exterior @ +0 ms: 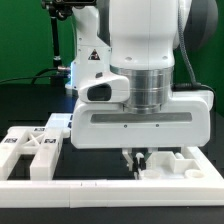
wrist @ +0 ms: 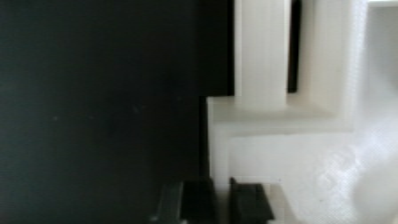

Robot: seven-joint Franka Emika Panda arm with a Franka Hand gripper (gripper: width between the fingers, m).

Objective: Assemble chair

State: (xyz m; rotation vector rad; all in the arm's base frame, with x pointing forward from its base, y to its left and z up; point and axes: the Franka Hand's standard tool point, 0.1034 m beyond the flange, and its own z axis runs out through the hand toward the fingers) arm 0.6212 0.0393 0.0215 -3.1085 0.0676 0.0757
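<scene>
My gripper (exterior: 137, 160) is down at the table, between white chair parts. In the wrist view its two dark fingers (wrist: 178, 203) stand close together, with only a narrow gap. They straddle the straight edge of a white chair part (wrist: 294, 140): one finger is over the black table, the other over the part. This part has two parallel bars running away from a flat body. In the exterior view it lies on the exterior view's right (exterior: 183, 160). Tagged chair parts (exterior: 30, 148) lie on the exterior view's left.
A long white border rail (exterior: 100, 187) runs along the front of the black table. The arm's wide white body hides the middle of the scene. A stand and cables rise at the back on the exterior view's left.
</scene>
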